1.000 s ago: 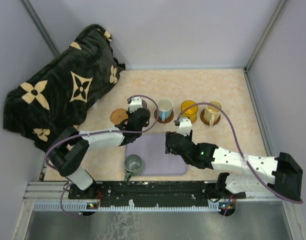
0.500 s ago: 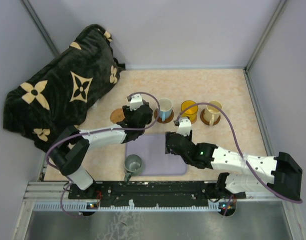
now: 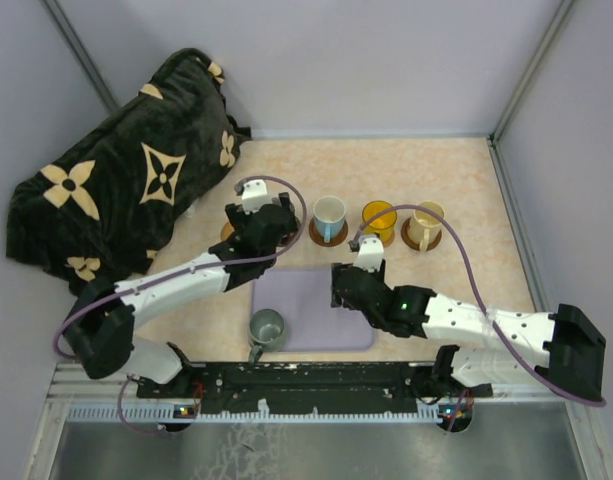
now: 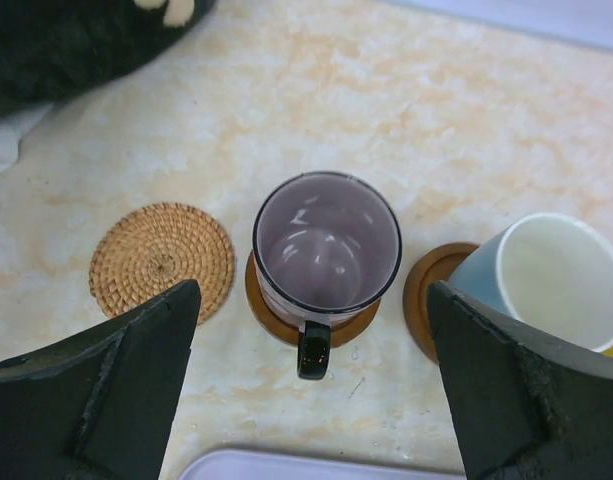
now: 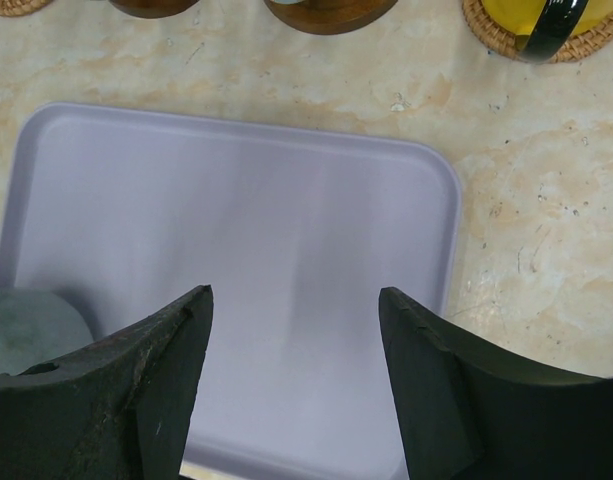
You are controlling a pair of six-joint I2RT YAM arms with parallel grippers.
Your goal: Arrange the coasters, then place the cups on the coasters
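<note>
Left gripper (image 4: 311,292), jaws wide apart and empty, hangs just right of the bare woven coaster (image 4: 162,261); grey-green cup (image 3: 267,328) lies nearward at the tray's (image 3: 316,300) near-left corner.

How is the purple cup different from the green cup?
The purple cup is a smoky purple-grey, and the green cup is a dull grey-green. The purple cup sits on a dark brown coaster in the row with the other cups. The green cup stands apart at the near left corner of the lavender tray, with no coaster under it. Both cups stand upright and each has one handle.
</note>
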